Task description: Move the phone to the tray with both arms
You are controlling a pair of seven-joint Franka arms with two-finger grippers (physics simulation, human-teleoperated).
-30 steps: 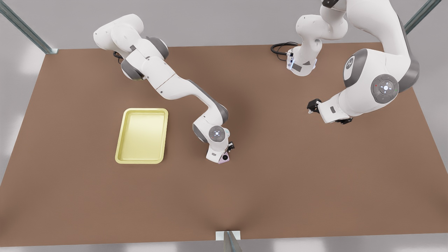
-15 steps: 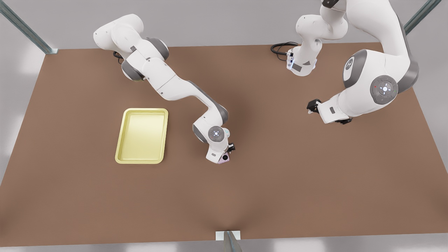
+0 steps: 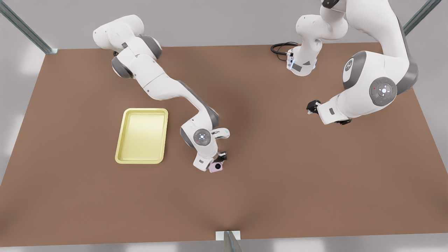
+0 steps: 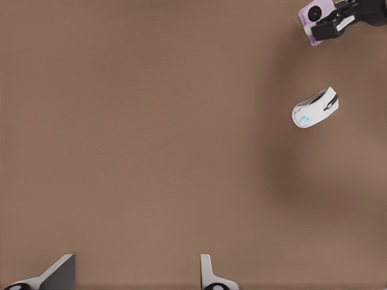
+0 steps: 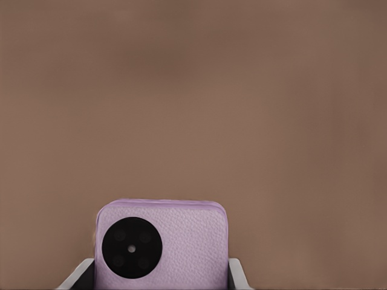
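Your right jaws (image 3: 214, 164) have just swung off with the phone (image 3: 216, 167) clamped between them, up over the table (image 3: 280, 182), still well short of the tray (image 3: 120, 159), while your left jaws (image 3: 312, 107) wait parted, far off.

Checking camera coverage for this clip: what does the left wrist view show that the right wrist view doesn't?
Left wrist view: a white computer mouse on the table, the open left end effector, and the right end effector from afar. Right wrist view: its fingers close up, shut on the phone. Both: the pink phone and brown table.
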